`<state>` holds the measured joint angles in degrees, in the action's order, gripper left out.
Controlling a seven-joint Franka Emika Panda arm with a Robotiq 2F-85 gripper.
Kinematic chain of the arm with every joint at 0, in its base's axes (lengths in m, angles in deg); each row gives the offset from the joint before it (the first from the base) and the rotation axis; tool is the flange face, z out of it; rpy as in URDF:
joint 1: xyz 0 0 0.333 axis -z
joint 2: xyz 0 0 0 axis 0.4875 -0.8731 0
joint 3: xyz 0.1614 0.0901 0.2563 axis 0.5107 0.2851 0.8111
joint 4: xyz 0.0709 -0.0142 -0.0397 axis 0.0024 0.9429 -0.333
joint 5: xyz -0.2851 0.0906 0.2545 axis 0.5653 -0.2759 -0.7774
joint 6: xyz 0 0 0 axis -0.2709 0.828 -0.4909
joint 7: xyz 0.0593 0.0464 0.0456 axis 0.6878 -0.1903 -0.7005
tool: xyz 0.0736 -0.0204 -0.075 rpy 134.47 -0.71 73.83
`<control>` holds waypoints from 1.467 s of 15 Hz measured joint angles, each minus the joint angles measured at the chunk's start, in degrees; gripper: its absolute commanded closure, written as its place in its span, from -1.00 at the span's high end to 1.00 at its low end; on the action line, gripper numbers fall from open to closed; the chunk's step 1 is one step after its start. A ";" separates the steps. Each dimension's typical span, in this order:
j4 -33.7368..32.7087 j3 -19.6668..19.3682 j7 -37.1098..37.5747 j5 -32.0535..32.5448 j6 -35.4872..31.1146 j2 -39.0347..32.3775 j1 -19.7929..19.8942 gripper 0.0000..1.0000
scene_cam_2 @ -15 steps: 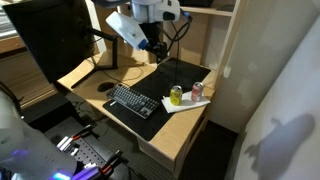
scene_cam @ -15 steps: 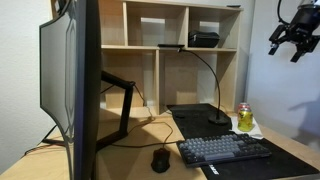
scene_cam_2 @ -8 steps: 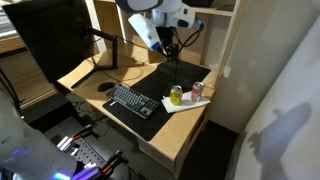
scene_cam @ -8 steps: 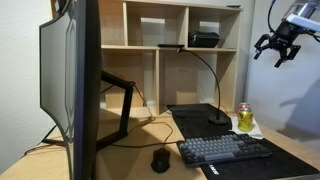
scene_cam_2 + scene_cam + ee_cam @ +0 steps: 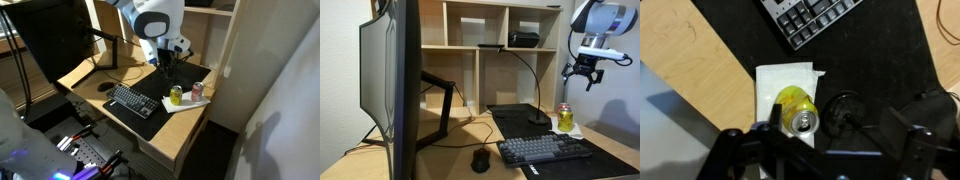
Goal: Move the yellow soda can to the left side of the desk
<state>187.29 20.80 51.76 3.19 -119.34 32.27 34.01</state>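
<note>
Gripper (image 5: 583,76) hangs in the air over the right end of the desk (image 5: 445,150). It is above the yellow soda can (image 5: 564,120) and well apart from it. Fingers are apart with nothing between them. I read this from an exterior view and from the wrist view, where the dark finger housings sit at the lower edge with a wide gap.

The yellow soda can stands upright on a white napkin (image 5: 778,84) near the right edge of the desk, at the edge of the black desk mat (image 5: 875,60). In the wrist view its metallic top faces the camera. A reddish can (image 5: 198,90) stands just beside it on the same napkin; I cannot tell whether they touch.

Keyboard (image 5: 545,150) lies on the mat, left of the cans. Mouse (image 5: 480,159) rests on bare desk left of the mat.
</note>
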 measured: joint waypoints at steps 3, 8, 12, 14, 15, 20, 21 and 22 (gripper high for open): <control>-3.19 0.99 7.10 -0.64 -1.59 -7.65 0.16 1.00; -6.03 0.99 9.51 -0.77 -1.57 -10.19 1.05 1.00; -7.09 1.08 11.61 -1.79 -1.63 -11.90 1.29 1.00; -8.91 1.71 11.75 -6.08 -2.18 -14.47 2.25 1.00; -9.95 2.01 11.76 -8.10 -2.51 -15.80 2.78 1.00; -13.49 2.40 14.34 -10.36 -3.92 -20.70 4.34 1.00; -13.84 2.41 15.03 -10.63 -3.95 -21.29 4.56 1.00; -14.12 2.41 15.36 -10.80 -3.97 -21.66 4.76 1.00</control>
<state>173.17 23.21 67.12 -7.60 -123.31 10.61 38.77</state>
